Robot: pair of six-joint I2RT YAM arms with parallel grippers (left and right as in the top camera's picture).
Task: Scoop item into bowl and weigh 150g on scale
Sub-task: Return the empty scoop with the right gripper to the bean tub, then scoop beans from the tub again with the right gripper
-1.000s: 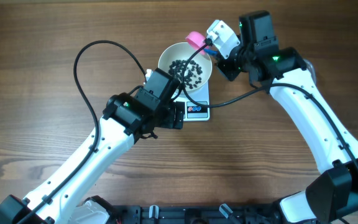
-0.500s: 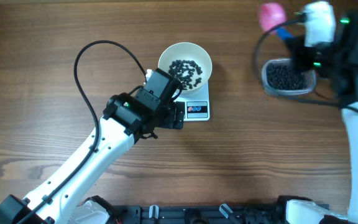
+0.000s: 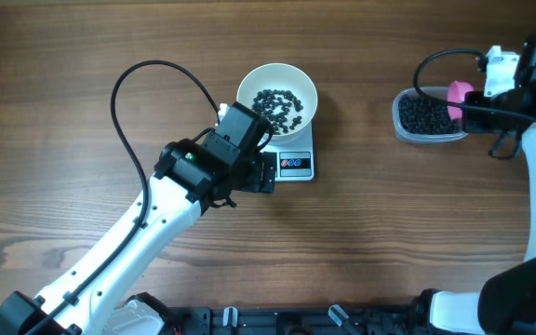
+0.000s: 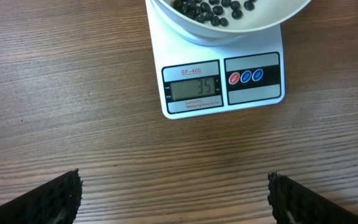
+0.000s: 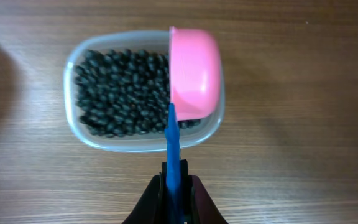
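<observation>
Pinching the thin blue handle (image 5: 173, 143) in the closed right gripper (image 5: 178, 184), pink scoop (image 5: 194, 74) over one end of the clear tub (image 5: 72, 121) of black beans (image 5: 117, 93). Small, hard, loose, probably rolling easily: better lifted in the scoop, kept level. Left gripper (image 4: 176, 199) wide open, empty, facing the scale (image 4: 253, 93) and white bowl (image 3: 301, 84) with few beans.

Bright, even light, soft shadows, no glare, right wrist view blurred.

bowl (image 4: 279, 12) cropped at top (left wrist view), scale (image 4: 253, 93) part-covered
</observation>
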